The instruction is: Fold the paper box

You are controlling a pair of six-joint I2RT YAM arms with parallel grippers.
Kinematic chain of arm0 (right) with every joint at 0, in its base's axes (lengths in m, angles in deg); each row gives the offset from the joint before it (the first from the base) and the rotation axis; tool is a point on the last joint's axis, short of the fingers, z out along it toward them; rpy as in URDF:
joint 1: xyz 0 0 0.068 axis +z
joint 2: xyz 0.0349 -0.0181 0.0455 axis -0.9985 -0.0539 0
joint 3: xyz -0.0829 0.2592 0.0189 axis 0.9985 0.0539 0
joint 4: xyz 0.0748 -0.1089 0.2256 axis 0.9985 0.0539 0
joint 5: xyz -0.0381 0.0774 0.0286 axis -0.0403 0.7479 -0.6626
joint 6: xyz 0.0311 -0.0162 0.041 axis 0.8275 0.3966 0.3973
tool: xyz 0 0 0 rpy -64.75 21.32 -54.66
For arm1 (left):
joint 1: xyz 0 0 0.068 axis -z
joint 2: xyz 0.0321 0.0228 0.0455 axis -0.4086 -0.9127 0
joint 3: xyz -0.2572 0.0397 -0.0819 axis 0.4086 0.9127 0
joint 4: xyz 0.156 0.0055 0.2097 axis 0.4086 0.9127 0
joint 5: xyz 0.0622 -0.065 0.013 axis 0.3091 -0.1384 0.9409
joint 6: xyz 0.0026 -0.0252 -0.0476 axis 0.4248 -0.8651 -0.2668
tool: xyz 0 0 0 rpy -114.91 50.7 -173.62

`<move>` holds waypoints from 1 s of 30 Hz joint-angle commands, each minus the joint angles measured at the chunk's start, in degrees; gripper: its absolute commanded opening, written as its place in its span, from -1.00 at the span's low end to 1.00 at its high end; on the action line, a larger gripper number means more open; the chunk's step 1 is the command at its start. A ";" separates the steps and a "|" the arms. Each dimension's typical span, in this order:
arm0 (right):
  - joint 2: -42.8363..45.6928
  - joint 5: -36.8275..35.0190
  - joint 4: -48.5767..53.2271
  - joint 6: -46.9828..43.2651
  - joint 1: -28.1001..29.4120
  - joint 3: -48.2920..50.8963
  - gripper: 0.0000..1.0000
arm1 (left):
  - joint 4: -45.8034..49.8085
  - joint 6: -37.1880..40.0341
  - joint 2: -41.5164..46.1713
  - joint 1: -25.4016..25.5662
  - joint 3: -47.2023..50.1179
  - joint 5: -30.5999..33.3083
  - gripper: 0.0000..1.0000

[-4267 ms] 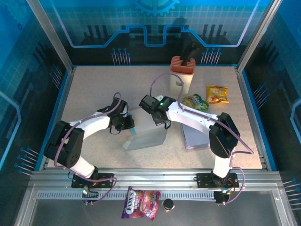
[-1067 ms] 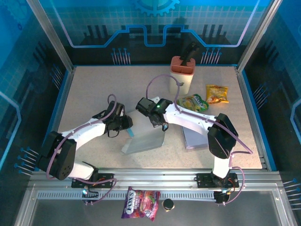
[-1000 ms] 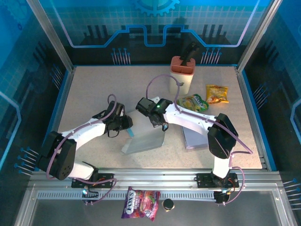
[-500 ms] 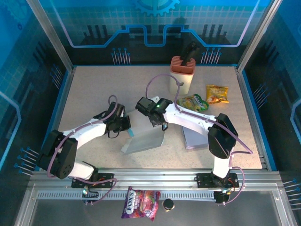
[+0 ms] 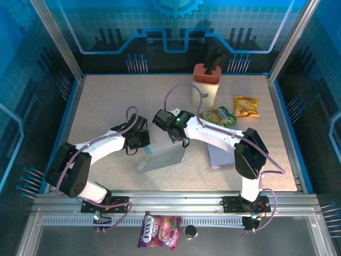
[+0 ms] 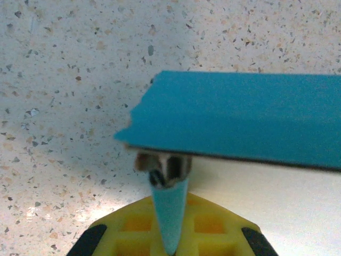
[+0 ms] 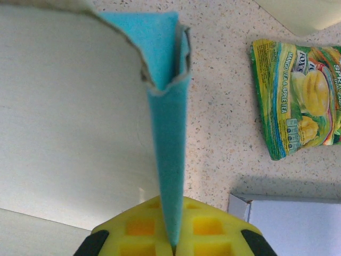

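Since a second ago the left tool [image 5: 143, 144] has closed fully, and its arm has swung slightly towards the centre. It pinches a thin teal-blue card flap edge-on between its yellow, waffle-patterned pads [image 6: 133, 229]. The flap belongs to the flattened paper box [image 5: 162, 159], smooth grey-white card inside and teal-blue outside. The right tool [image 5: 180, 141] is clamped on another narrow teal flap of the same box, which is creased and doubled over at its far end.

The box lies mid-way across the speckled beige surface [image 5: 106, 106], between the two tools. From overhead its long axis runs from near-left to far-right. Both grip points are covered by the tools there, and whether the far edge is lifted cannot be told.

In the left wrist view a broad teal panel runs off the right edge. Beside the right tool lie a glossy green snack packet [image 7: 295, 96], cut off at the frame edge, and the corner of a flat white carton [image 7: 287, 218].
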 commanded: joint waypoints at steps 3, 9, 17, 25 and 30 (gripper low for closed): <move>-1.04 0.33 0.94 0.39 1.25 -1.34 -1.00 | 2.99 -2.33 -2.23 0.25 -0.11 0.81 -0.78; -0.93 0.48 0.94 0.73 1.06 -0.95 -1.00 | -0.86 -3.49 2.12 0.09 1.61 -1.32 -0.47; -0.97 0.70 0.96 0.92 0.84 -0.94 -1.00 | -4.09 -4.69 1.20 -0.40 4.02 -4.08 -0.56; -0.49 0.86 0.88 1.21 0.73 -0.29 -1.00 | -5.96 -5.55 0.99 -0.42 5.33 -4.41 -0.91; -0.42 0.96 0.85 1.11 0.74 -0.29 -1.00 | -3.36 -5.90 0.84 -0.34 4.63 -3.19 -1.00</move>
